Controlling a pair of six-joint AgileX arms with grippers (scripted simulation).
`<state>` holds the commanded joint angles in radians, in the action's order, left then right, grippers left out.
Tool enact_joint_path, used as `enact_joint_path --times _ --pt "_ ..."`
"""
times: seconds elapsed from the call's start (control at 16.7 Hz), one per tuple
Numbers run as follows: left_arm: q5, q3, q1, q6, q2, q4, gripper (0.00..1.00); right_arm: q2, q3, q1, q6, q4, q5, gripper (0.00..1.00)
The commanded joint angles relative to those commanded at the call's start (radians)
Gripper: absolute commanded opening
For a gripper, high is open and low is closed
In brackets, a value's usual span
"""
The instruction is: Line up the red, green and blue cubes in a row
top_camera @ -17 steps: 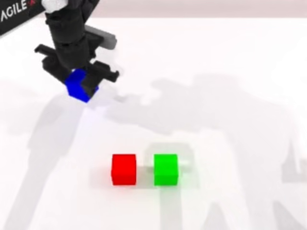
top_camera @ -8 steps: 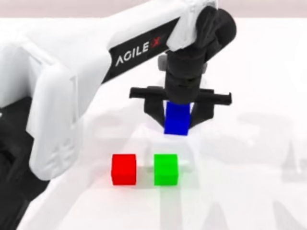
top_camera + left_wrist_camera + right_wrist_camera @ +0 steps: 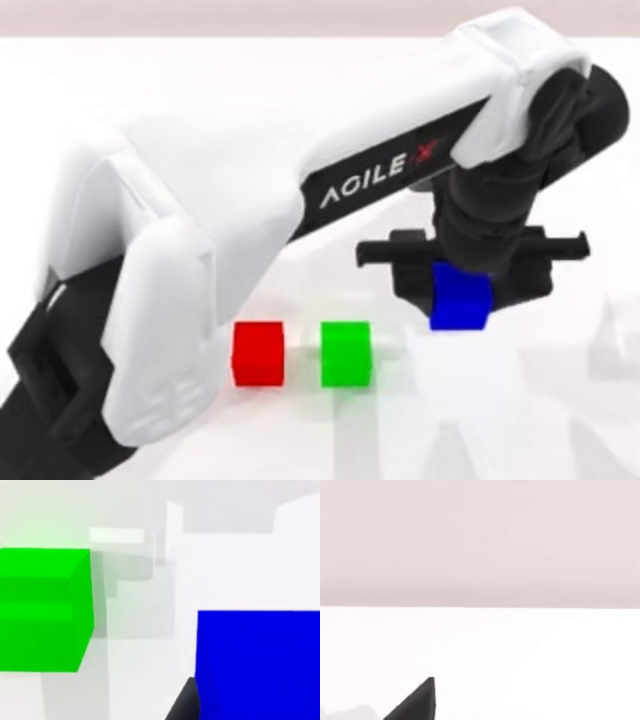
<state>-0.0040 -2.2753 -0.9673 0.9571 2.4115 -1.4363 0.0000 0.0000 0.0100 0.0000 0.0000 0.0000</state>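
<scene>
We are reaching our left arm (image 3: 300,190) across the table (image 3: 120,100) from 8 o'clock toward 3 o'clock, its white link slanting over the middle and the black wrist pointing down. Our left gripper (image 3: 460,290) is clenching the blue cube (image 3: 459,304) between its fingers, up off the table, just to the 2 o'clock side of the green cube (image 3: 346,353).

The red cube (image 3: 259,353) and the green one are sitting side by side at 6 o'clock, a narrow gap between them. To the green cube's 3 o'clock side the tabletop is lying bare out to the right edge, and the far strip at 12 o'clock is bare too. In the left wrist view the blue cube (image 3: 257,665) is hanging beside the green cube (image 3: 45,610), white table between them.

Our right arm is parked out of the top view; only a dark fingertip (image 3: 415,702) is showing, so we cannot tell its grip.
</scene>
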Motion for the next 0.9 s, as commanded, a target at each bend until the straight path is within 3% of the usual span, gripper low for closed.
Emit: enact_joint_path --times 0.3,0.66,0.9 --pt "0.001 0.020 0.004 -0.005 -0.004 0.019 0.00 0.000 0.000 0.000 0.000 0.000 0.000 1.00" --pt "0.001 0.221 0.008 -0.007 0.010 0.236 0.00 0.000 0.000 0.000 0.000 0.000 0.000 1.00" --pt "0.000 0.250 0.007 -0.007 0.015 0.265 0.00 0.000 0.000 0.000 0.000 0.000 0.000 1.00"
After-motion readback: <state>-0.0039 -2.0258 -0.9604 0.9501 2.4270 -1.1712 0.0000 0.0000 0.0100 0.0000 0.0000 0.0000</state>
